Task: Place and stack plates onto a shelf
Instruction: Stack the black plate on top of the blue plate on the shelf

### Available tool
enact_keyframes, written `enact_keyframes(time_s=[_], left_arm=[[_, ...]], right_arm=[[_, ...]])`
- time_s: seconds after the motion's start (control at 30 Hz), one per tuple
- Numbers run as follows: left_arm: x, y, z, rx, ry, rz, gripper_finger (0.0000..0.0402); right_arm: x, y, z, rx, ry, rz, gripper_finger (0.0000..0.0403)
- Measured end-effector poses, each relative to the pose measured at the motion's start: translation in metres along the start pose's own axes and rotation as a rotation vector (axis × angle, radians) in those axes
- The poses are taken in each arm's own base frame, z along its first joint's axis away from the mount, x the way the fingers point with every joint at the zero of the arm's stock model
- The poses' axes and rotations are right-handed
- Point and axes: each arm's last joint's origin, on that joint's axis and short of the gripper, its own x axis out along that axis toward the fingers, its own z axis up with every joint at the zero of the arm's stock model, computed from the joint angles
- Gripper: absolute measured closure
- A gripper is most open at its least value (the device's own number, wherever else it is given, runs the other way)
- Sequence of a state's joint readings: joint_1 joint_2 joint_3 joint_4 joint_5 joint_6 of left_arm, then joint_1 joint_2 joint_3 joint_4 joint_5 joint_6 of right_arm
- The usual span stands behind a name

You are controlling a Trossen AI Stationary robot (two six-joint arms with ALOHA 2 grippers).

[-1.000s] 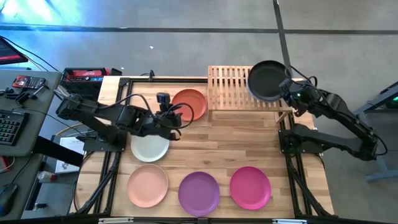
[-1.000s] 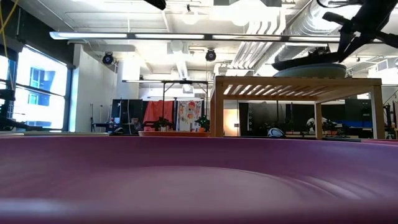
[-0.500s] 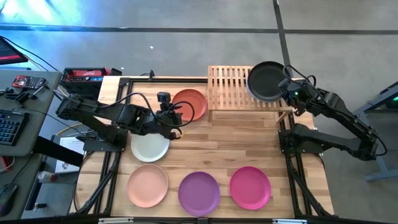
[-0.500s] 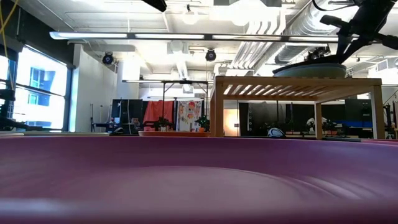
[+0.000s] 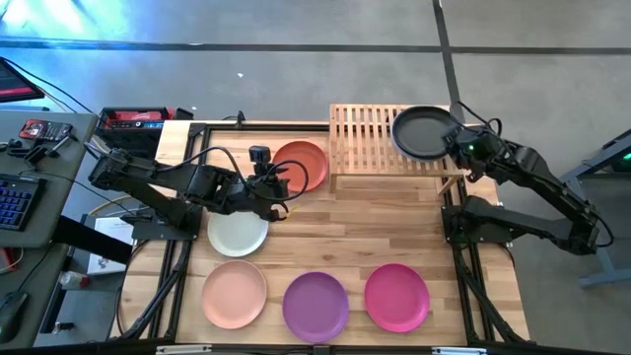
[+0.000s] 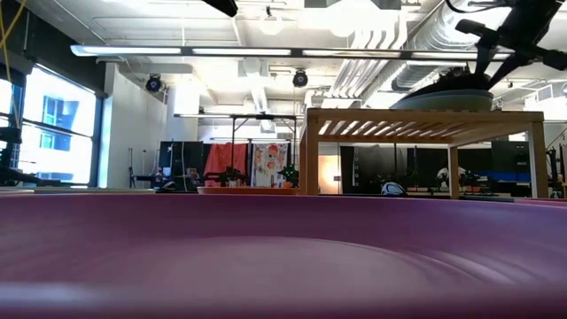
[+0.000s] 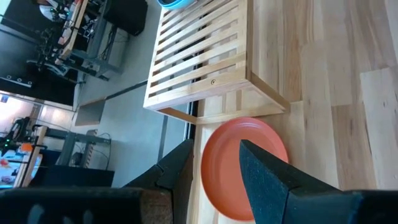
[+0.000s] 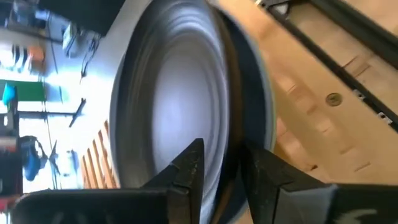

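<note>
The black plate [image 5: 424, 133] lies on the right half of the bamboo shelf [image 5: 363, 138], on top of a light blue plate [image 8: 268, 93]. In the low view the black plate [image 6: 443, 87] sits tilted on that stack, its right side raised. My right gripper [image 5: 456, 146] is open at the black plate's right rim, with one finger above and one below it. My left gripper [image 5: 281, 183] hovers open over the near left edge of the orange-red plate [image 5: 302, 165], which lies flat on the table left of the shelf. In the left wrist view the orange-red plate [image 7: 249, 130] shows between the fingers. My right gripper has its fingers on either side of the black plate's rim [image 8: 231, 134], coming slanting down from the table's right side. A gap shows beside the rim. I cannot tell whether a finger touches it. The plate rests on the stack.
A pale grey-green plate [image 5: 238, 233] lies below my left arm. Peach [image 5: 235, 294], purple [image 5: 315, 306] and magenta [image 5: 396, 297] plates line the near edge. The shelf's left half shows bare slats [image 5: 355, 128]. Electronics [image 5: 133, 118] sit off the table's left.
The black plate, held tilted above the stack a second ago, has sunk partly but is still tilted. My right gripper has stayed at the plate's right rim.
</note>
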State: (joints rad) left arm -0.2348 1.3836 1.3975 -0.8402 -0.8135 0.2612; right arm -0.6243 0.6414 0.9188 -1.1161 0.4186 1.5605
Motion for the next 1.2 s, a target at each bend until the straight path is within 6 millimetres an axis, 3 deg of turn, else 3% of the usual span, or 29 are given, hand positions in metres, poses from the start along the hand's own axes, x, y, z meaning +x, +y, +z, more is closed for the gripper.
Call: enact_keyframes(time_s=[0.43,0.7,1.2], left_arm=[[0.0,0.0,0.0,0.001,0.0,0.0,0.0282],[0.0,0.0,0.0,0.0,0.0,0.0,0.0282],[0.0,0.0,0.0,-0.004,-0.003,0.001,0.0282]], right_arm=[[-0.006,-0.002,-0.001,-0.067,0.139,0.055,0.0322],[-0.019,-0.002,0.003,-0.074,0.16,0.074,0.0322],[-0.016,-0.005,0.003,-0.09,0.14,-0.008,0.0322]])
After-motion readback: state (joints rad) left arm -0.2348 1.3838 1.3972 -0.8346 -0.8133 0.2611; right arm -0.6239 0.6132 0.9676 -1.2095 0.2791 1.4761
